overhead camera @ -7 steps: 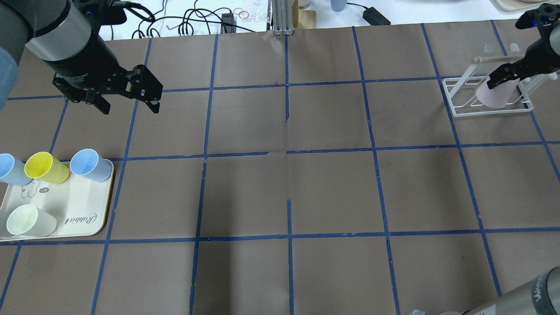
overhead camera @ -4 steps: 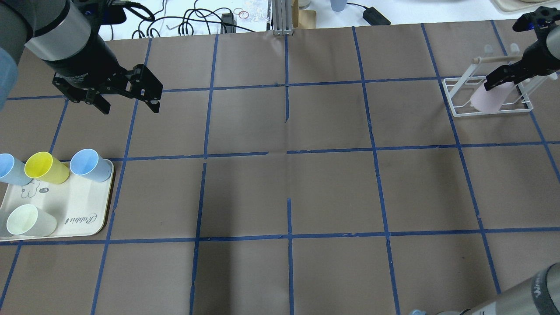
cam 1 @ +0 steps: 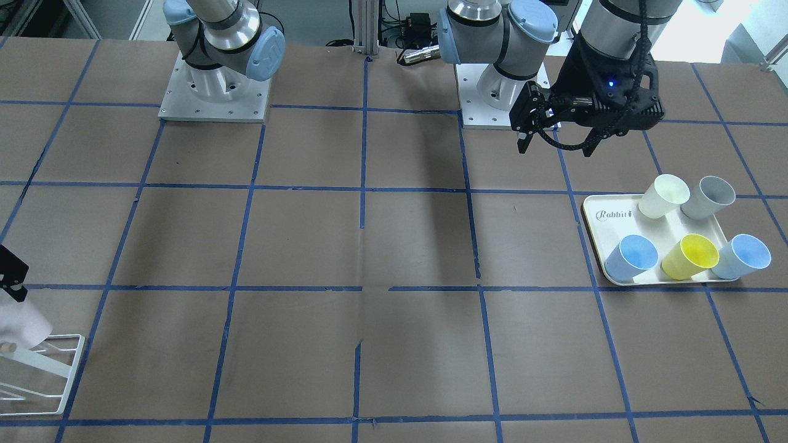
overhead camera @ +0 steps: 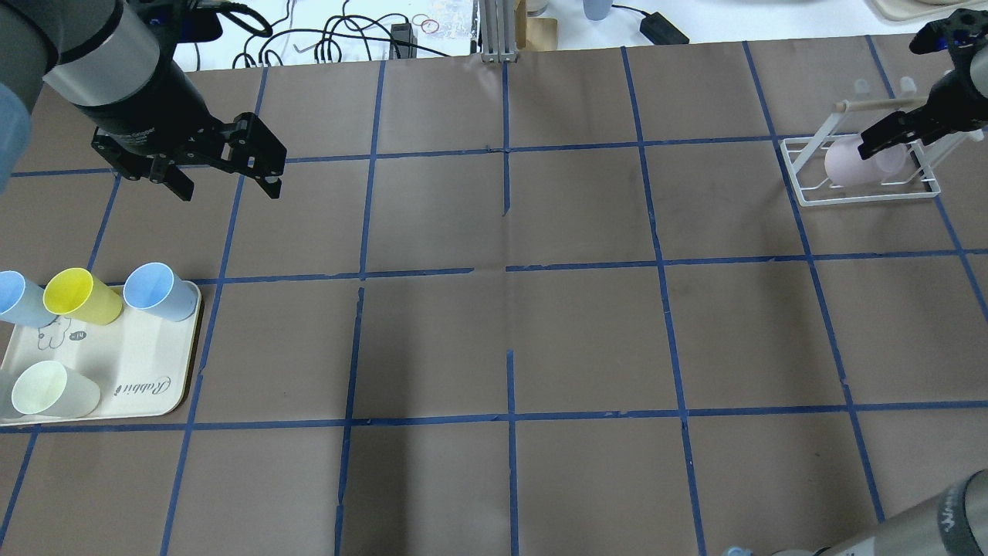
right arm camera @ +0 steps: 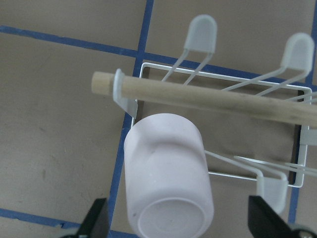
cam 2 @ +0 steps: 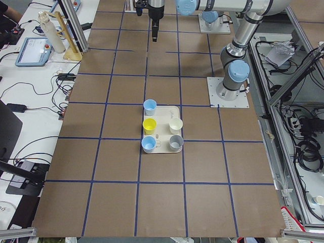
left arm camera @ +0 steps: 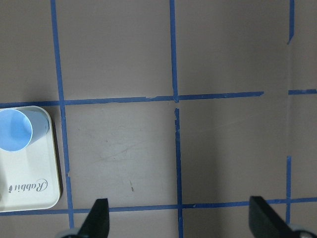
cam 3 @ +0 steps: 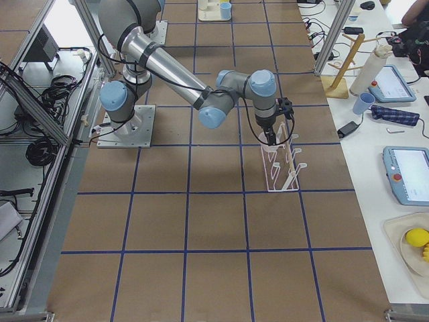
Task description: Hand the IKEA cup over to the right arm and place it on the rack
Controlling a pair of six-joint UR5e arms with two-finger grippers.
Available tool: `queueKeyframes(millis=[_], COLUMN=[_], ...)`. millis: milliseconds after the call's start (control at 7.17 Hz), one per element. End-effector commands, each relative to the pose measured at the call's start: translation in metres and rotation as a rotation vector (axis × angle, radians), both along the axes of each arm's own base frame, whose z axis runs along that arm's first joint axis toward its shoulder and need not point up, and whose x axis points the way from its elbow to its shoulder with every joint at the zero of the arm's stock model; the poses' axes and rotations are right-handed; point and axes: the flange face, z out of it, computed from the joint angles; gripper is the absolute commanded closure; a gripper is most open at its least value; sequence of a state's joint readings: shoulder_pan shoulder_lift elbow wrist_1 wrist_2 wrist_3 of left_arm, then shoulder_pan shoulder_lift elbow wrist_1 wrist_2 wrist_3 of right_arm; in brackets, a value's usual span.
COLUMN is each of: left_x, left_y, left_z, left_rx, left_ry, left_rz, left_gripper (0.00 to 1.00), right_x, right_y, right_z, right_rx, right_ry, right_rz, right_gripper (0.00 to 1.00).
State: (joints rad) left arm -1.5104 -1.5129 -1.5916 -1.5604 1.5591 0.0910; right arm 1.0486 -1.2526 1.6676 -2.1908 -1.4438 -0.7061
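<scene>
The pale pink IKEA cup (right arm camera: 168, 183) sits upside down and tilted on the white wire rack (right arm camera: 148, 67), just below its wooden-tipped peg (right arm camera: 198, 96). It also shows in the overhead view (overhead camera: 847, 164) and at the left edge of the front view (cam 1: 21, 320). My right gripper (right arm camera: 178, 218) is open, with its fingers (right arm camera: 99, 220) wide apart on either side of the cup and not touching it; in the overhead view the right gripper (overhead camera: 888, 143) hangs over the rack (overhead camera: 803, 174). My left gripper (overhead camera: 229, 189) is open and empty above bare table, as the left wrist view (left arm camera: 181, 220) shows.
A cream tray (overhead camera: 116, 363) at the table's left holds two blue cups, a yellow cup (overhead camera: 77, 293), a cream-white cup (cam 1: 663, 195) and a grey cup (cam 1: 708, 198). Cables and boxes lie beyond the table's far edge (overhead camera: 347, 38).
The pink cup has swung to the left and sunk lower into the rack. My right gripper has stayed over the rack. The left arm has not moved.
</scene>
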Motion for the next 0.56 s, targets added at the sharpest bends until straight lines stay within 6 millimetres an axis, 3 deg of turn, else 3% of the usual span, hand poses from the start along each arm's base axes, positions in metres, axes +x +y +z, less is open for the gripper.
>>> queueKeyframes(millis=[0, 279, 419], left_x=[0.005, 0.005, 0.0], left_y=[-0.01, -0.018, -0.009], left_z=[0.008, 0.018, 0.015], left_rx=[-0.009, -0.017, 0.012], left_ry=[-0.005, -0.003, -0.006], left_rz=[0.005, 0.009, 0.0], left_gripper=[0.0, 0.0, 0.0], right_x=[0.013, 0.045, 0.072], right_y=[0.025, 0.068, 0.088], right_z=[0.043, 0.098, 0.115], right_rx=[0.05, 0.105, 0.16], right_ry=[-0.014, -0.067, -0.091], right_rz=[-0.063, -0.185, -0.177], right_gripper=[0.0, 0.0, 0.0])
